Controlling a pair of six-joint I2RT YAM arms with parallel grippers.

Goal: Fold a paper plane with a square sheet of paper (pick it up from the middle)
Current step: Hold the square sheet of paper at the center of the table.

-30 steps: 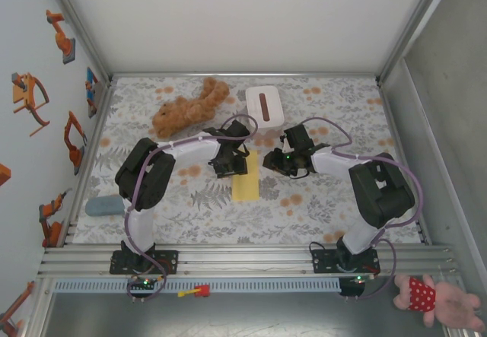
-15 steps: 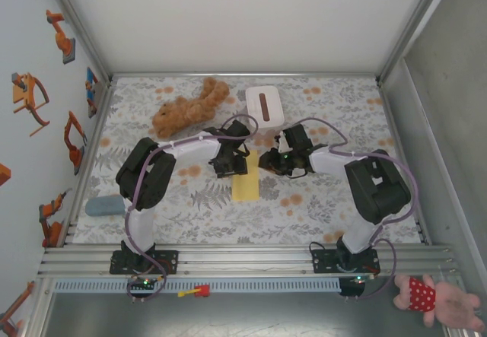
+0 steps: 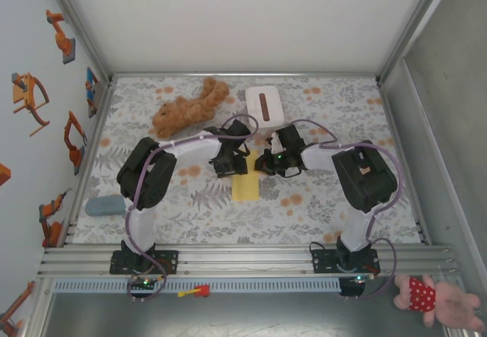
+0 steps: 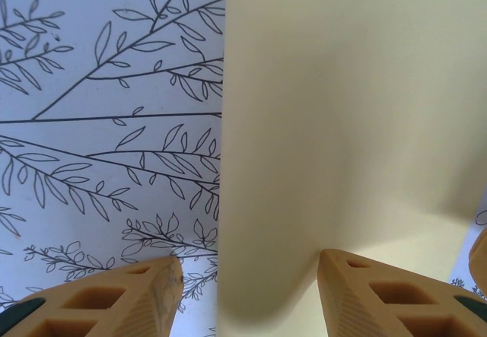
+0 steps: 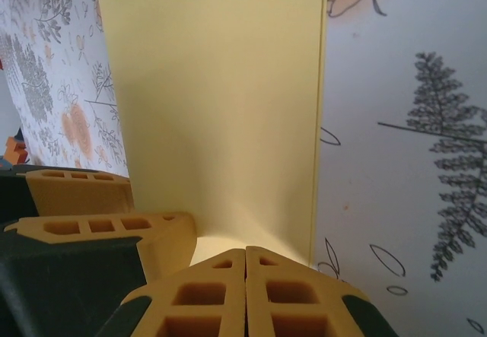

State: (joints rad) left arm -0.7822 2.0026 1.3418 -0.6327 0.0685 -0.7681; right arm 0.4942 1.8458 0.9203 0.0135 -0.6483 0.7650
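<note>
The square sheet of paper point(image 3: 245, 187) lies mid-table as a narrow pale-yellow rectangle, folded over. The paper plane is out of view. My left gripper point(image 3: 230, 167) sits low over the strip's far end. In the left wrist view the left gripper point(image 4: 248, 276) is open, and the paper point(image 4: 342, 124) runs between its fingers with its left edge clear of the left finger. My right gripper point(image 3: 263, 163) comes in from the right. In the right wrist view the right gripper point(image 5: 245, 250) is shut, tips together at the near edge of the paper point(image 5: 221, 93), with nothing seen between them.
A brown plush toy point(image 3: 186, 109) and a white box with a brown slot point(image 3: 265, 104) lie at the back of the patterned table point(image 3: 152, 208). A grey-blue object point(image 3: 104, 205) rests near the left edge. The left gripper's fingers point(image 5: 156, 234) sit close beside my right fingertips.
The right gripper has moved left to the paper's far end and closed its jaws. The left gripper and the paper have stayed put.
</note>
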